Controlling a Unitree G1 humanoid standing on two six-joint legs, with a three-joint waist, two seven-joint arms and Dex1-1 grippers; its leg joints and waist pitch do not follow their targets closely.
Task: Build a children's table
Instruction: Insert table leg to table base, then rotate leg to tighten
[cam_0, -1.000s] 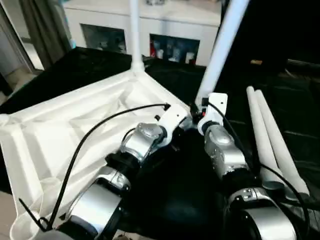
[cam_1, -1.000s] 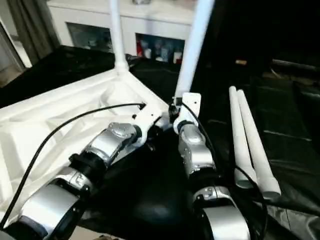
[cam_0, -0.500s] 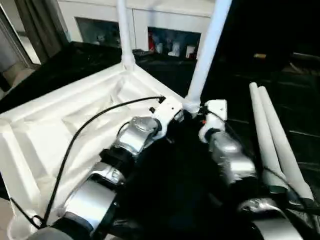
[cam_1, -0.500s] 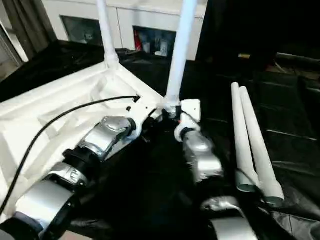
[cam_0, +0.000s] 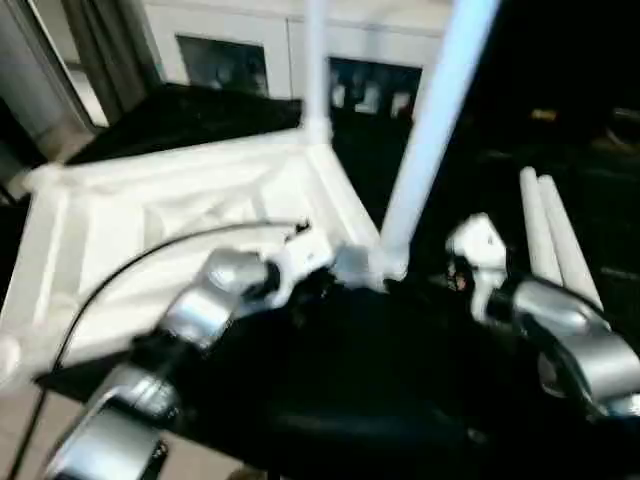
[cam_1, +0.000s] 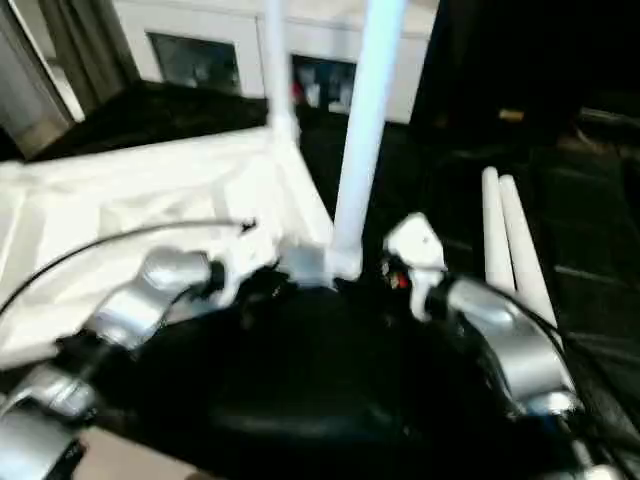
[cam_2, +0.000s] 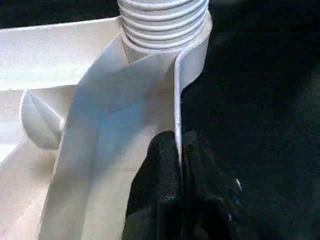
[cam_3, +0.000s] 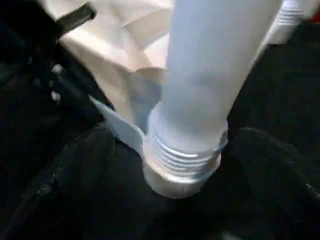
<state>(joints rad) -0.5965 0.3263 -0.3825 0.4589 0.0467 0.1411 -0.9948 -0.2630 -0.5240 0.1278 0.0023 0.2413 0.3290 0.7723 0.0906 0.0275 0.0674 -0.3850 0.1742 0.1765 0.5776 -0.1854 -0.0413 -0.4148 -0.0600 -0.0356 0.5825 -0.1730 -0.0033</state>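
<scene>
At the near corner of the upturned top: both tools work, one on each side of the standing leg.
Left tool: black fingers pressed together on the thin white rim of the table top, just beside the corner socket; pinching that rim edge.
Right tool: two black fingers spread wide, one on each side of the leg's base, apart from it; holding nothing.
Right wrist in the head views: white housing just beside the leg's foot, silver forearm running back to the lower right.
Left forearm: silver, reaching in from the lower left, a black cable arching over it.
Near leg: long white tubular plastic leg, upright with a slight tilt, its threaded end sitting in the round corner socket; several threads bare above the socket.
Far leg: second white tube standing upright in the far corner of the top.
Table top: small white square plastic top, lying underside up with its ribs showing, on the black-covered counter.
Loose legs: two more white tubes lying side by side, touching, on the black cover to the right, well apart from the top.
Background: white cabinet with glass-fronted shelves behind the counter.
</scene>
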